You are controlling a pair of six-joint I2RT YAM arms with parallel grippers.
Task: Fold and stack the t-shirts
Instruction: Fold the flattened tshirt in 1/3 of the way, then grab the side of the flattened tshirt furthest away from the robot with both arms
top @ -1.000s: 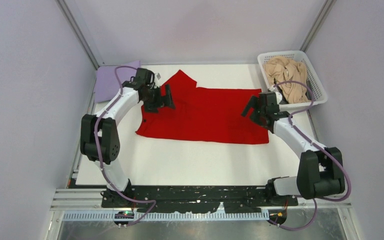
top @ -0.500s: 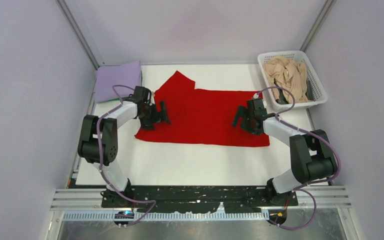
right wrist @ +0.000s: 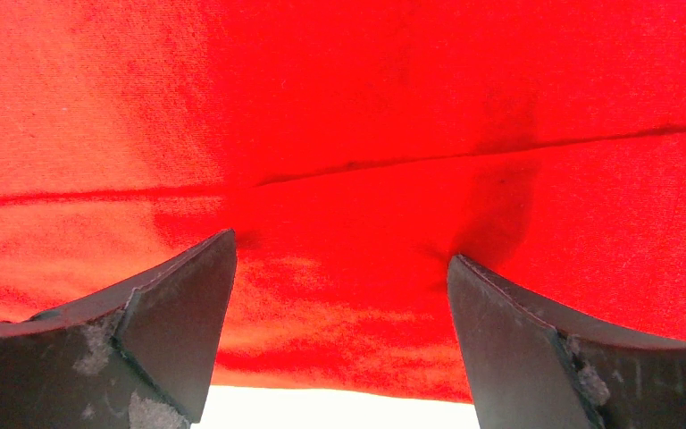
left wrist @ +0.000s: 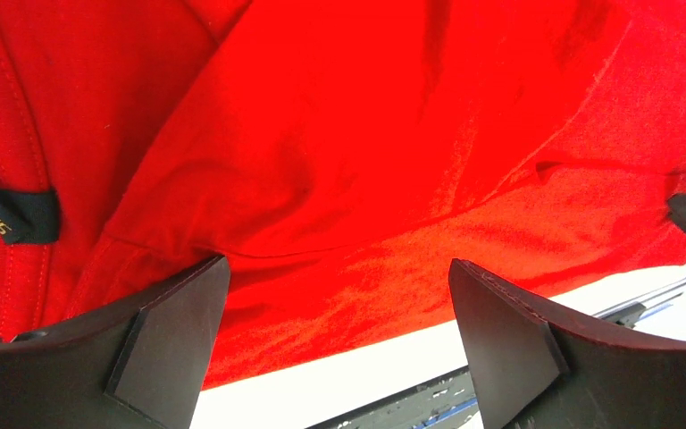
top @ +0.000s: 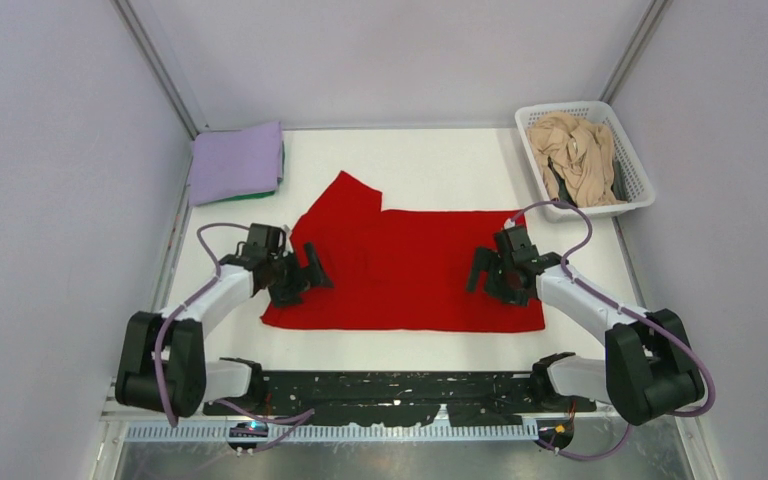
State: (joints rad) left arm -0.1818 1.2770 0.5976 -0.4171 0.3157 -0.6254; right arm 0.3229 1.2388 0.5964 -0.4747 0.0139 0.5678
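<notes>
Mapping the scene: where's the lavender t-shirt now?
Top view: folded lavender t-shirt lies at the table's far-left corner, beyond the left gripper, apart from the red t-shirt.

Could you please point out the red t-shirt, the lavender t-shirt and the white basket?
red t-shirt (top: 410, 270): top external view, middle of its body.
lavender t-shirt (top: 235, 163): top external view, centre of the folded cloth.
white basket (top: 640, 180): top external view, its right wall.

A white table (top: 430, 165) stands enclosed by plain pale grey walls (top: 390, 60) with metal corner posts (top: 160, 70)
</notes>
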